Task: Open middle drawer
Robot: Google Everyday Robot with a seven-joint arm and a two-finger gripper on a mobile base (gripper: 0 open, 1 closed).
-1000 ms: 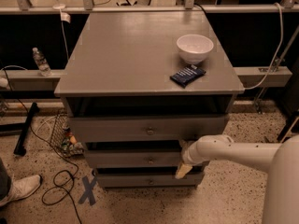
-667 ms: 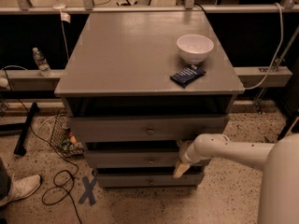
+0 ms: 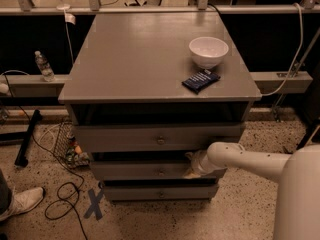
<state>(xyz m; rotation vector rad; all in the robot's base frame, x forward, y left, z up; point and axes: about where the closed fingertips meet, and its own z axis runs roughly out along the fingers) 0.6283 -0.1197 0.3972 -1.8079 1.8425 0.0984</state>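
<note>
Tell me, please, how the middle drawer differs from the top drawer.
The top drawer looks taller and wider than the middle drawer. The gripper is at the middle drawer's right part, not at the top drawer. Both are grey with one central knob.

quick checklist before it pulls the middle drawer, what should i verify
1. Gripper at the middle drawer, not the top or bottom one: ok, it is against the right part of the front.
2. Gripper on the knob: not ok, it is to the right of the knob.
3. Firm hold on the drawer: cannot tell.
4. Floor in front of the drawer free of cables: ok, they lie off to the left.
5. Bowl and blue packet resting flat on top: ok.
</note>
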